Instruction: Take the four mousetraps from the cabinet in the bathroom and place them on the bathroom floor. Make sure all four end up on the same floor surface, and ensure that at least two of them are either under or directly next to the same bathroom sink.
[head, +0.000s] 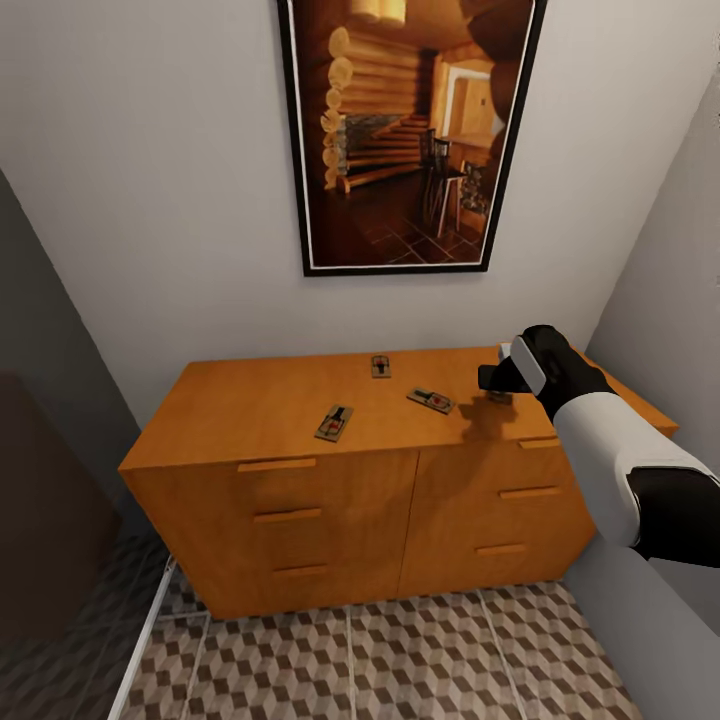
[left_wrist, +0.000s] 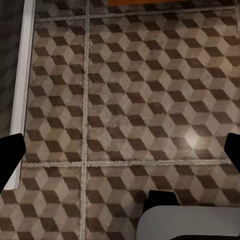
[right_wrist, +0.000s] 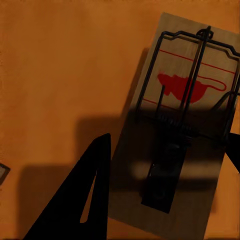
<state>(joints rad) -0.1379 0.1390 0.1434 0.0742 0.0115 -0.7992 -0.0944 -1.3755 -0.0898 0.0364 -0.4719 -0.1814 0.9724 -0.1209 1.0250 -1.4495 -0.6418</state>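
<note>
The cabinet (head: 340, 490) stood against the pale wall under a framed picture (head: 410, 130) of a log interior; it was a low, wide, orange-brown wooden piece with a flat top, two front halves and short horizontal wooden handles. Three mousetraps lay in plain sight on its top in the head view: one (head: 334, 422) near the front edge left of the middle, one (head: 381, 366) further back toward the wall, and one (head: 431, 400) to the right of those, all apart from each other. Each was a small flat brown wooden board carrying dark metal parts. The right gripper (head: 497, 388) hung over the right part of the cabinet top, with a fourth mousetrap (right_wrist: 180, 130) directly below it; the right wrist view showed this board close up, pale wood printed with a red mouse shape and red lines, crossed by a black wire frame and a dark bar. The gripper's fingers (right_wrist: 80, 200) were spread apart on either side of the board, and whether they touched it could not be told. The left gripper (left_wrist: 120, 150) hung with its fingers wide apart over the floor (left_wrist: 130, 100), which was tiled in a brown-and-beige cube pattern with pale grout lines.
</note>
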